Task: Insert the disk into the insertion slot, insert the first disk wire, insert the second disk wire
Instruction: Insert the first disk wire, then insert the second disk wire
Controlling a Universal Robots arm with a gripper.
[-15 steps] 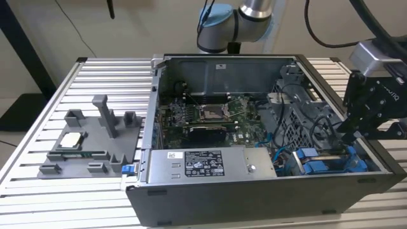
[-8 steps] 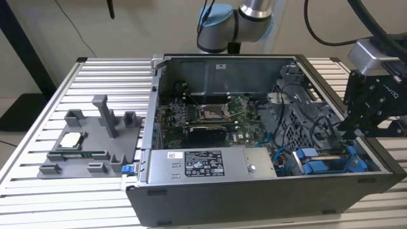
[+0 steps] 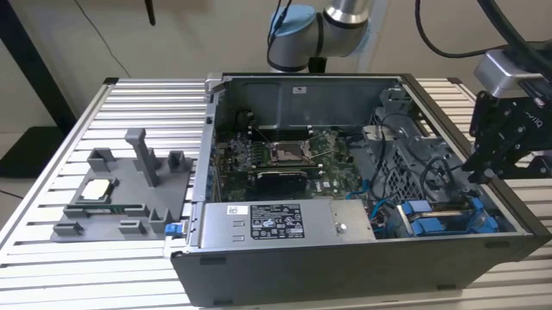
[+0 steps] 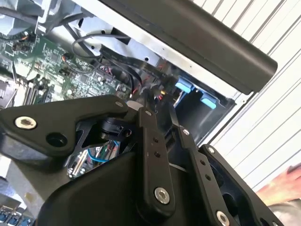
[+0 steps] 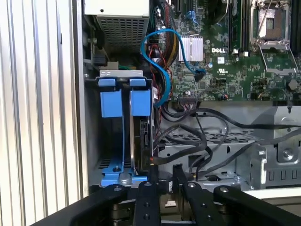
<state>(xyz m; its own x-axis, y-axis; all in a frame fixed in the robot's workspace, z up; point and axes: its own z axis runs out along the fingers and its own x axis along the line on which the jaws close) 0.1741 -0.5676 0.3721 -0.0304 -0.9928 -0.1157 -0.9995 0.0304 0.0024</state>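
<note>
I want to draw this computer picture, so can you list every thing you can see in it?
table: one, silver slats, under everything
computer case: one, dark grey, open, on the table
tray: one, grey, on the table at the exterior view's left, holding small parts
motherboard: one, green, middle of the case
power-supply box: one, grey with a white label, along the case's near side
insertion slot: one, dark grey with blue rails, in a case corner
disk: one, dark edge, seems seated in the slot
blue cable: one, looping beside the slot
black wires: several, next to the slot
robot arm: one, silver and blue, behind the case
gripper: one, black, near the slot
</note>
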